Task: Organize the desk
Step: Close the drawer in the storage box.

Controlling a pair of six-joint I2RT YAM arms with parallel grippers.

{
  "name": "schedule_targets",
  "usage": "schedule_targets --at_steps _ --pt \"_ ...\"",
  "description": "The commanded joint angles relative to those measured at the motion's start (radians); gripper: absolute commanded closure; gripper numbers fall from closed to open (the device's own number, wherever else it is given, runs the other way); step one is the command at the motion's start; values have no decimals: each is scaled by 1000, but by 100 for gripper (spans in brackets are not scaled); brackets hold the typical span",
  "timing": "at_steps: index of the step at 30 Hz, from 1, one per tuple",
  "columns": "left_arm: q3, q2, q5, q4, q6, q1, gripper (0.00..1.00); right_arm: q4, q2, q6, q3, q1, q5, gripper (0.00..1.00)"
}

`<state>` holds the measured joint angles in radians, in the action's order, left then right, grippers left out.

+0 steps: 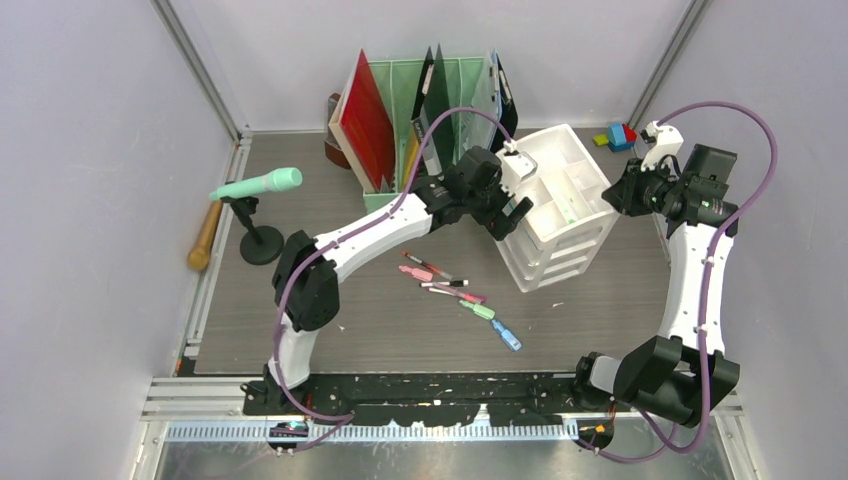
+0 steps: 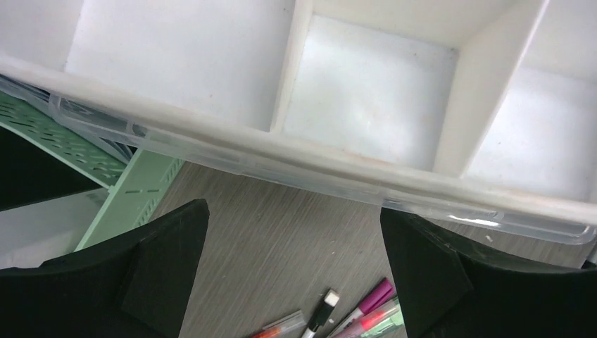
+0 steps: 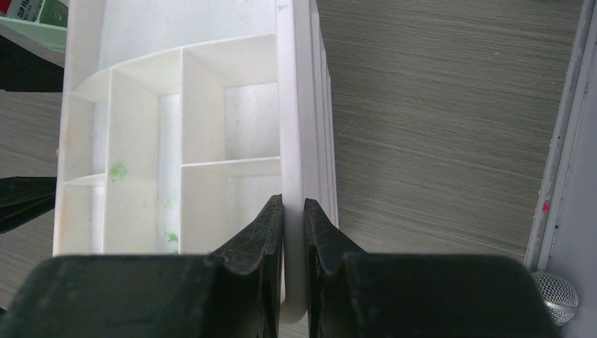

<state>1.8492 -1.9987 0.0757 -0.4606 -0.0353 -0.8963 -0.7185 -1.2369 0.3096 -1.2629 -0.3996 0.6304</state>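
The bench (image 1: pixel 400 330) has a matt, grey-brown wood-grain surface, finely streaked. The rails (image 1: pixel 190 400) along its edge look like brushed bare metal. The drawer unit (image 1: pixel 590 185) is smooth white plastic with a soft sheen, smudged green inside, and its drawer fronts look like clear, glossy plastic. At upper centre of the top view, the file rack (image 1: pixel 400 80) is mint-green perforated plastic, and the red folder (image 1: pixel 365 125) in it is glossy. At the left edge lies a stick (image 1: pixel 205 235) of bare wood. The right pincer (image 3: pixel 293 211) has matt black, faintly grainy fingers (image 3: pixel 253 239).
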Motion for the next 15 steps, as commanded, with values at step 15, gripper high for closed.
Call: schedule_targets --at_steps 15 --pt "-50 46 19 64 65 3 0 -72 -68 -45 1 21 -62 83"
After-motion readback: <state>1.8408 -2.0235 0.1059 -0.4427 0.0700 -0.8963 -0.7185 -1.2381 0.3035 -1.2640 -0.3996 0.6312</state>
